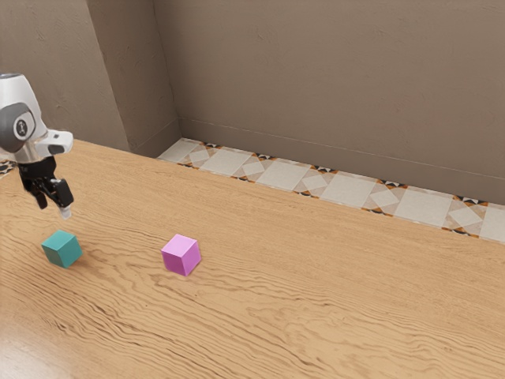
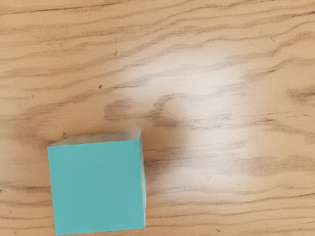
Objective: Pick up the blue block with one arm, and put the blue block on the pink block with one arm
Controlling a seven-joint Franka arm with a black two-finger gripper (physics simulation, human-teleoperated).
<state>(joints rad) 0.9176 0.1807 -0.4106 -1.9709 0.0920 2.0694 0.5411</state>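
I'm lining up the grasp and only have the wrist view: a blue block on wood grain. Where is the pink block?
Observer: The pink block sits on the table, to the exterior view's right of the blue block, with bare wood between them.
Operator: Is the gripper down on the blue one?
Observer: No. The gripper hangs above the blue block, clear of it.
Operator: And the fingers?
Observer: Open, with nothing between them.
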